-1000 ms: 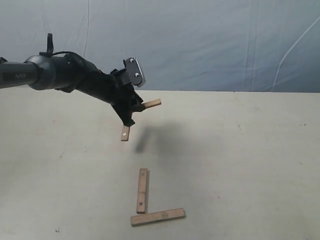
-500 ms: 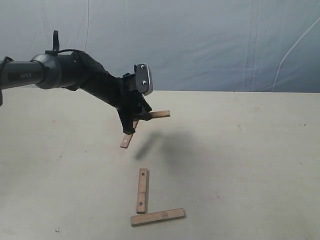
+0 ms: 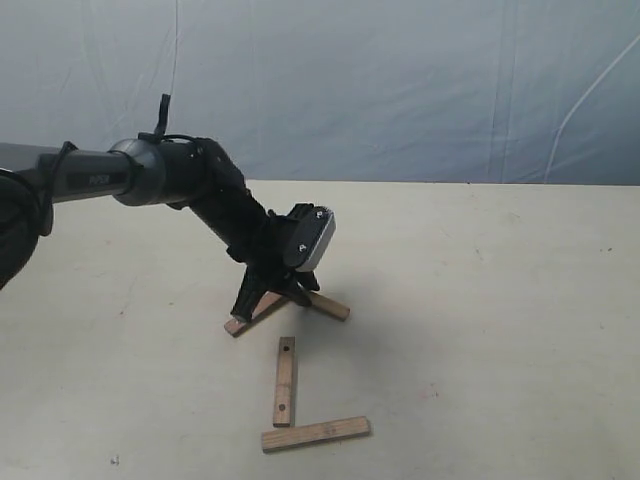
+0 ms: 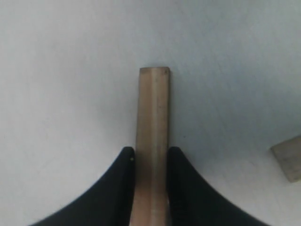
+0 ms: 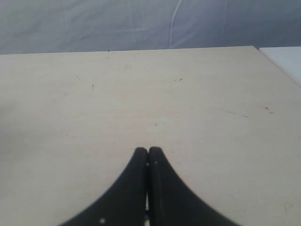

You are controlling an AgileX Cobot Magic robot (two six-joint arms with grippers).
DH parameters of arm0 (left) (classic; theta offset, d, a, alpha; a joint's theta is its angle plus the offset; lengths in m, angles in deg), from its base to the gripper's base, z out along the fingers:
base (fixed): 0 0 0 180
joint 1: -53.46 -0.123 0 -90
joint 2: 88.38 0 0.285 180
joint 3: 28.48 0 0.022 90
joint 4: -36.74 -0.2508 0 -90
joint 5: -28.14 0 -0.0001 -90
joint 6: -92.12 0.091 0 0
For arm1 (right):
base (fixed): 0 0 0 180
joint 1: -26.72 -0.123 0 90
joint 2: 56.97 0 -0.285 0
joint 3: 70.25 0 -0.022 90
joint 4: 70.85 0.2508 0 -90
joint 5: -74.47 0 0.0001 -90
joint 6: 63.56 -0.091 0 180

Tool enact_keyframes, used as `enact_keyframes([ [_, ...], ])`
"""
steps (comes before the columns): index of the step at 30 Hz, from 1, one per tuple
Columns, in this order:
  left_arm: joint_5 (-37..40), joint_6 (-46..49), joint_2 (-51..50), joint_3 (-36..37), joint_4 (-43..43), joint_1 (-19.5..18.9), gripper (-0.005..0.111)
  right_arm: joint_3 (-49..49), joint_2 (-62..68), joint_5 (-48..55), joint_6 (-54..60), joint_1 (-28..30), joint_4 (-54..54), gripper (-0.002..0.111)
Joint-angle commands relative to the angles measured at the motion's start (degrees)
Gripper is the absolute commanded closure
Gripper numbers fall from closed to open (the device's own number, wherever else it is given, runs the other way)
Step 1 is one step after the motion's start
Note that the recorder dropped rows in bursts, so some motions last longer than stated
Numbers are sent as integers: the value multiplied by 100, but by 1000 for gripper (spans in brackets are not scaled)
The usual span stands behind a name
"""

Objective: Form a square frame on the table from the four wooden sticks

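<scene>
My left gripper (image 3: pixel 258 298) is low over the table (image 3: pixel 480 330), shut on a wooden stick (image 3: pixel 244 318) that pokes out past its fingertips (image 4: pixel 128 155). In the left wrist view this held stick (image 4: pixel 153 113) runs straight out between the jaws. A second stick (image 3: pixel 330 306) slants out from under the gripper the other way, and only its end (image 4: pixel 288 162) shows at the wrist. Where the two meet is hidden. Two more sticks lie nearer the front as an L: an upright one (image 3: pixel 285 381) and a crosswise one (image 3: pixel 316 433). My right gripper (image 5: pixel 148 150) is shut on nothing and out of the exterior view.
The wrinkled blue-grey backdrop (image 3: pixel 400 90) rises behind the table's far edge. The left arm (image 3: pixel 150 175) reaches in from the left. The table's corner (image 5: pixel 256 47) shows in the right wrist view.
The left arm has swung down and forward from mid-air to the tabletop. Both sticks at the gripper came down with it and now sit just behind the L pair.
</scene>
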Motion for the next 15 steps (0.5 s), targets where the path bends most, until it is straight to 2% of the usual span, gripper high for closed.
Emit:
enact_keyframes([
  [1,91,186,0,-5,-169,35,100,-4,-21,-53,14,-24,-15,109],
  [3,58,186,0,-5,-84,45,100,-4,-21,-53,14,-24,-15,109],
  [9,-359,186,10,-5,1360,20,99,-4,-21,-53,14,-24,-15,109],
  [12,-502,172,10,-34,1302,20,90,-4,-21,-53,14,-24,-15,109],
  [15,-526,172,0,-34,1290,20,71,-4,-21,-53,14,-24,-15,109],
])
